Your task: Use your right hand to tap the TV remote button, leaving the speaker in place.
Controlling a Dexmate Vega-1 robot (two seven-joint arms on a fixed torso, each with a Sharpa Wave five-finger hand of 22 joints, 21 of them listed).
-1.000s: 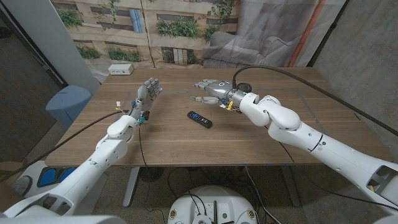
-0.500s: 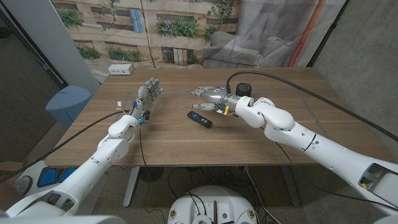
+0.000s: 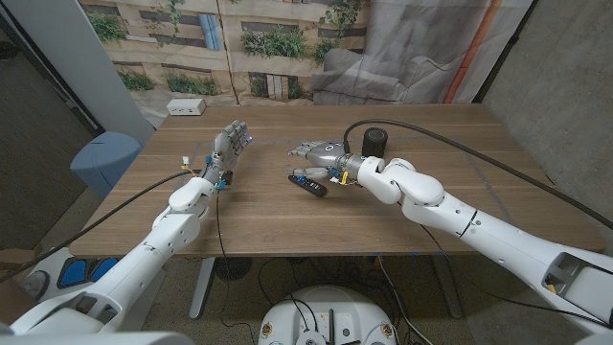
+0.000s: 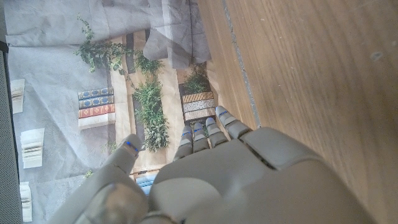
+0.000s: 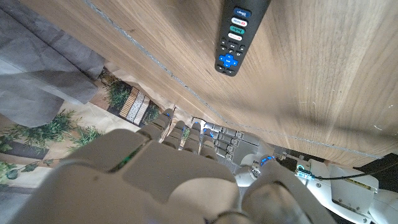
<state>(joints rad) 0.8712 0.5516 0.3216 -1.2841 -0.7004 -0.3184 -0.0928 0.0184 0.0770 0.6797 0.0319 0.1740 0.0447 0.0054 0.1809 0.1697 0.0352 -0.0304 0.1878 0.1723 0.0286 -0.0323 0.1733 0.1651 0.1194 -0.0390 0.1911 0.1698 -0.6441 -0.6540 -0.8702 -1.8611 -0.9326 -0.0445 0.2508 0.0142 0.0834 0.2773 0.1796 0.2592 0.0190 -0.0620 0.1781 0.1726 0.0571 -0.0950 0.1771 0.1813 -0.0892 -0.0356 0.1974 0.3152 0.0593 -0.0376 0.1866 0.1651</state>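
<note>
Wooden table (image 3: 287,206) is sitting before a plant-print backdrop (image 3: 278,38); both hands, left hand (image 3: 228,146) and right hand (image 3: 314,156), are staying open-fingered, right over the remote (image 3: 308,183).

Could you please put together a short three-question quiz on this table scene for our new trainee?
1. True or false: the right hand is holding the remote.
2. Which thing stands just behind the right arm's wrist? A) a mug B) the black speaker C) a book
3. Fill in: the white box sits near the table's far ____ corner, by the robot's own sides.

Key
1. False: the hand hovers at the remote's far end with fingers spread, holding nothing; the remote lies on the table.
2. B.
3. Left. The left hand is raised with fingers apart, away from all these things.
</note>
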